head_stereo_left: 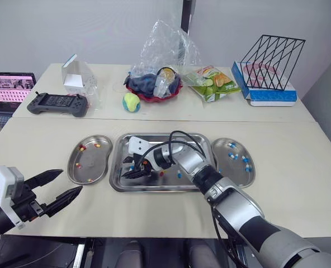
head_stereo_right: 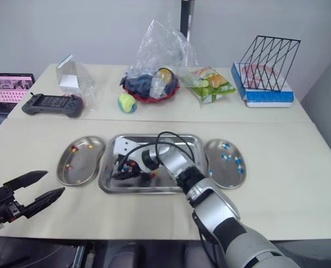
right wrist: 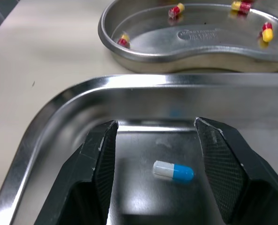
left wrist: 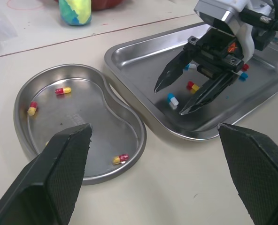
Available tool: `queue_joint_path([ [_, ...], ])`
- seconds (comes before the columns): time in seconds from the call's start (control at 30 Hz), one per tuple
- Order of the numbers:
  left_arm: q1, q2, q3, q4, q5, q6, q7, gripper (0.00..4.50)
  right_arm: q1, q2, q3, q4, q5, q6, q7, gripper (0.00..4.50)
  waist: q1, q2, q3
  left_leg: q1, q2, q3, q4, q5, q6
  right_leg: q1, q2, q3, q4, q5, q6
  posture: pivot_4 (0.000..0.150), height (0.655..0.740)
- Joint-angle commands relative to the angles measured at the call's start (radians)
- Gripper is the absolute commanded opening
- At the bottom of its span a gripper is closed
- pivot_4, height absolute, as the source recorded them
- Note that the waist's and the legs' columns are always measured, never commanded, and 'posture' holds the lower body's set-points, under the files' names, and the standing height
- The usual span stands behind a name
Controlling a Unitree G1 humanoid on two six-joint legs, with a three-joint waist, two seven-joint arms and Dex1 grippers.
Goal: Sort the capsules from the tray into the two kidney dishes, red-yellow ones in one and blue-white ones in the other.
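A steel tray [head_stereo_left: 154, 189] lies between two kidney dishes. The left dish [head_stereo_left: 90, 166] holds several red-yellow capsules [left wrist: 63, 90]; the right dish [head_stereo_left: 230, 171] holds several blue-white ones [head_stereo_left: 232, 156]. My right gripper [head_stereo_left: 133, 172] is down in the tray's left part, open, its fingers either side of a blue-white capsule [right wrist: 173, 171] lying on the tray floor. A red-yellow capsule [left wrist: 193, 86] lies just beside it, and a few more capsules lie further right in the tray. My left gripper [head_stereo_left: 62, 187] hovers open and empty near the table's front left edge, short of the left dish.
On the back table are a game controller [head_stereo_left: 57, 104], a clear box [head_stereo_left: 76, 75], a yellow-green ball [head_stereo_left: 131, 102], a red bowl under a plastic bag [head_stereo_left: 154, 84], a snack bag [head_stereo_left: 213, 82] and a wire rack [head_stereo_left: 269, 56]. A laptop [head_stereo_left: 9, 89] stands far left.
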Motion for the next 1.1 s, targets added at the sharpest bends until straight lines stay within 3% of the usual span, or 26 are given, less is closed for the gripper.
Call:
queue_joint_path([
  [0.03,-0.006,0.007,0.017,-0.019,-0.004,-0.021,-0.004,4.5,-0.019,0.013,-0.012,0.015,-0.022,-0.044,-0.003,2.68,-0.003,0.0,0.0,0.0,0.0,0.0,0.0,0.0,0.0,0.0,0.0,0.0,0.0,0.0,0.0,0.15,0.7174],
  [0.4,-0.014,0.008,0.001,0.0,0.026,-0.036,-0.013,4.5,-0.026,0.018,-0.021,0.063,-0.061,-0.071,0.001,2.68,-0.01,0.0,0.0,0.0,0.0,0.0,-0.001,0.0,0.0,0.0,0.0,0.0,0.0,0.0,0.0,0.15,0.7174],
  [0.63,-0.021,0.009,-0.009,0.014,0.036,-0.049,-0.017,4.5,-0.016,0.011,-0.017,0.052,-0.072,-0.075,0.008,0.54,-0.01,0.0,0.0,0.0,0.0,0.0,-0.001,0.0,0.0,0.0,0.0,0.0,0.0,0.0,0.0,0.15,0.7174],
  [1.1,-0.043,0.013,-0.033,0.027,0.044,-0.052,-0.021,4.5,-0.005,0.011,-0.041,0.022,-0.062,-0.046,0.015,0.54,-0.01,0.0,0.0,0.001,0.0,0.0,-0.001,0.0,0.0,0.0,0.0,0.0,0.0,0.0,-0.001,0.15,0.7174],
])
